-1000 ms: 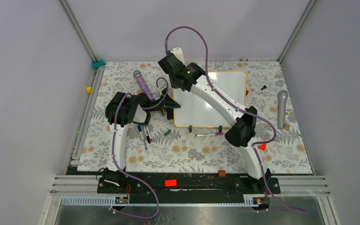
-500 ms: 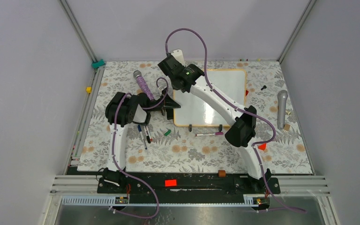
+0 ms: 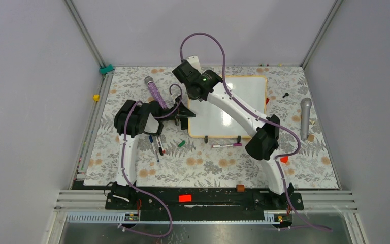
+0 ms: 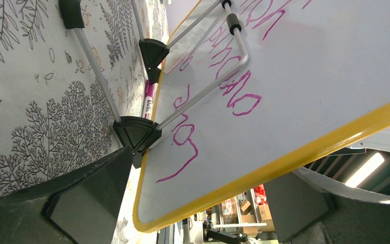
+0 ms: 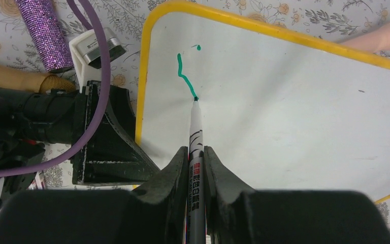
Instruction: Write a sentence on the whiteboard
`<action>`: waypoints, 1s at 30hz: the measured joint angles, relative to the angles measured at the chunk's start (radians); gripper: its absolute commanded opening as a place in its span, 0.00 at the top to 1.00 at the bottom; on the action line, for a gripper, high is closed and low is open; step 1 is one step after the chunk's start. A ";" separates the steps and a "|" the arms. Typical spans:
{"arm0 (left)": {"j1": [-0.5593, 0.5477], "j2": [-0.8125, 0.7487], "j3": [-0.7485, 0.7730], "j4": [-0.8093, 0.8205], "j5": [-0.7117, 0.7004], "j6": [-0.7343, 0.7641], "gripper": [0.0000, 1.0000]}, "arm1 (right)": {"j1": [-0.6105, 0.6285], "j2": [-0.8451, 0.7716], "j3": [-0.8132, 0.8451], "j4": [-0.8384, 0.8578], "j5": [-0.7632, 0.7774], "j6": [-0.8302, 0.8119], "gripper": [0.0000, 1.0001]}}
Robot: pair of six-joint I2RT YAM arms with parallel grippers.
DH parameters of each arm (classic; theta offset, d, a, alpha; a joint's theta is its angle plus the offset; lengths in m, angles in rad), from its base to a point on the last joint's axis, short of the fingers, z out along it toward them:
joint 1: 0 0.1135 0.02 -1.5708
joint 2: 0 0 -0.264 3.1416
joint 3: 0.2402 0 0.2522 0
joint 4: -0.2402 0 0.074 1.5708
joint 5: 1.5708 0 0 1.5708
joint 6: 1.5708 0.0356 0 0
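Squiggle of green marker ink (image 5: 184,76) sits near the far-left corner of the glossy white, yellow-framed whiteboard (image 5: 294,127). We see the white marker pen (image 5: 195,127) touching its lower end, pinched in the right gripper (image 5: 195,157), whose arm stretches forward-left across the board. The left gripper (image 3: 184,113) gapes wide at the board's left edge.

— Where is the right arm (image 3: 238,112)?
— Stretched forward and angled to the left, wrist tipped downward at the far end.
— And its gripper?
— The right gripper (image 5: 195,155) is clamped tight on a marker (image 5: 195,127), which points straight out between the two fingers.
— The left arm (image 3: 124,152)?
— Folded short, forearm turned toward the right. The left gripper (image 3: 185,113) sits low, jaws spread as wide as they go.
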State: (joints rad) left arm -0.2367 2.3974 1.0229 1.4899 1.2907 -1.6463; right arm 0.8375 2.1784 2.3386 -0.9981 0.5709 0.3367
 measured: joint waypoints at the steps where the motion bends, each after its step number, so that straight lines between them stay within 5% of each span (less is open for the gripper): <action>1: 0.000 0.000 0.000 0.000 0.000 0.000 0.01 | 0.000 -0.007 -0.007 0.002 -0.015 0.000 1.00; 14: 0.000 0.000 0.002 0.000 0.006 -0.007 0.01 | -0.001 -0.338 -0.333 0.248 -0.277 -0.021 1.00; 30: 0.005 0.019 0.058 -0.032 0.049 -0.011 0.01 | -0.010 -0.567 -0.481 0.329 -0.323 -0.073 1.00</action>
State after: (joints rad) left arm -0.2314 2.4168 1.0805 1.4574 1.3399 -1.6569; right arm 0.8272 1.6112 1.8572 -0.6689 0.2474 0.2634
